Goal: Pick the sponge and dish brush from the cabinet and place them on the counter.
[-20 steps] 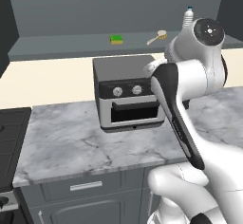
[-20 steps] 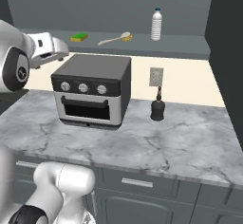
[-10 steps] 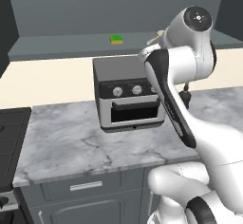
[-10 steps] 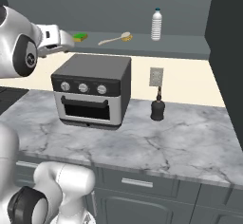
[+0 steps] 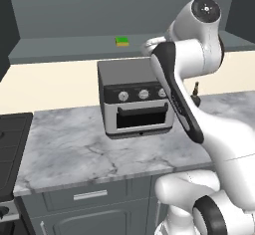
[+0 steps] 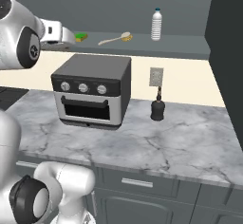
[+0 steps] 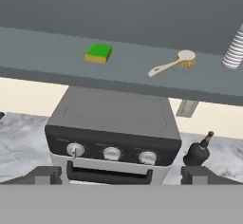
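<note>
I see the gripper point(image 7: 121, 174) fully open, holding nothing, raised over the toaster oven point(image 7: 114, 133). Sponge point(image 7: 98, 53) and dish brush point(image 7: 172, 63) lie apart on the cabinet point(image 7: 42, 52) shelf.

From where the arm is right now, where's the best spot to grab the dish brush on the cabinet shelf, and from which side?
Probably the thin cream handle of the dish brush, near its middle. It lies flat on the cabinet shelf, so the open gripper would do best coming from the open front with its fingers across the handle. The round bristle head is wider, and the bottle stands just beyond it.
</note>
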